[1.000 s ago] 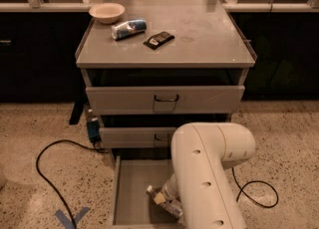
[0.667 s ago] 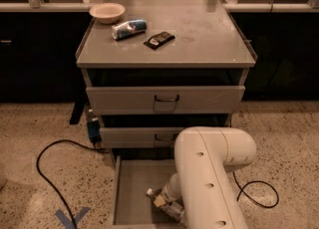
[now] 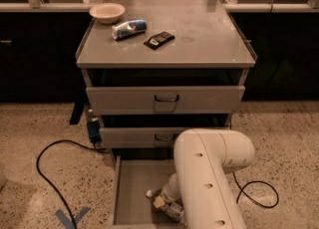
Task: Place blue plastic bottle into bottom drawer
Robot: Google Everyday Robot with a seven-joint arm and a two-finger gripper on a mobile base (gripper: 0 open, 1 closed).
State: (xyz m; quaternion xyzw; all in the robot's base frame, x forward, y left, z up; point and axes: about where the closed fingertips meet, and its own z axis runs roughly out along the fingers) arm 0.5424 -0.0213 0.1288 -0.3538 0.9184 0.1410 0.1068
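Observation:
The bottom drawer (image 3: 132, 185) is pulled out, showing its flat grey floor. The blue plastic bottle (image 3: 168, 208) lies low in the drawer at its front right, white cap (image 3: 149, 193) pointing left. My white arm (image 3: 209, 183) reaches down into the drawer from the right. My gripper (image 3: 167, 199) is at the bottle, mostly hidden behind the arm.
On the cabinet top (image 3: 199, 34) sit a beige bowl (image 3: 107, 12), a blue-and-silver can (image 3: 128, 28) and a flat black packet (image 3: 158, 39). The two upper drawers (image 3: 164, 99) are slightly ajar. Black cables (image 3: 47, 171) trail on the floor at left and right. Blue tape (image 3: 72, 218) marks the floor.
The arm has shifted only slightly. The bottle stays low in the drawer at the gripper.

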